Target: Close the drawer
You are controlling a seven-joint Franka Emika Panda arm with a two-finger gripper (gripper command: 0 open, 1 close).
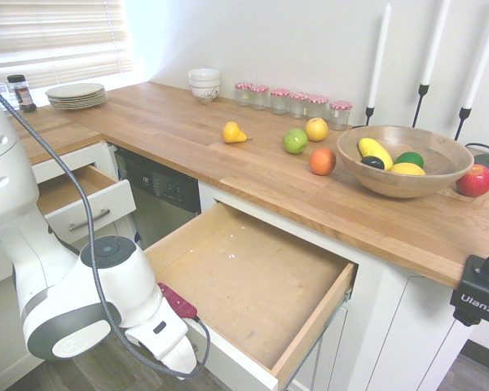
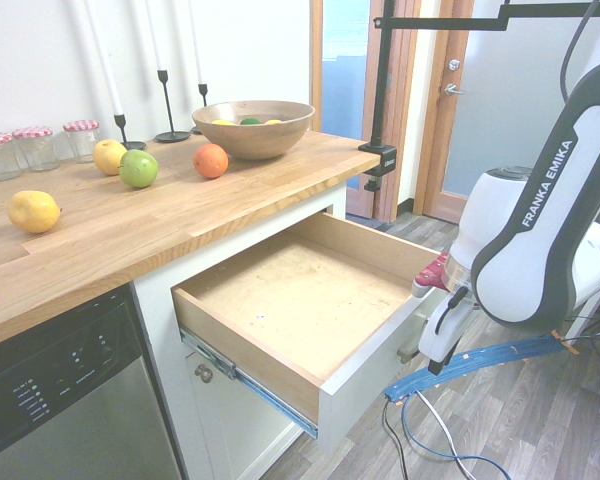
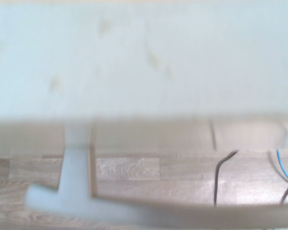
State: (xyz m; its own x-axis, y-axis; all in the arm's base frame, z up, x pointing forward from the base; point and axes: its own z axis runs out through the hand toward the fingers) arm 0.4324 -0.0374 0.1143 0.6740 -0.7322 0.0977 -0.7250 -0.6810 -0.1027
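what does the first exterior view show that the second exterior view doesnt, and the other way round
Only the first exterior view: a stack of plates, white bowls, a yellow pear, a red apple and a second, narrower drawer, partly open.

Only the second exterior view: a door with a lever handle and a blue strip on the floor.

Both: the wide drawer pulled out, the wooden bowl, the green apple, lidded jars and white candles.
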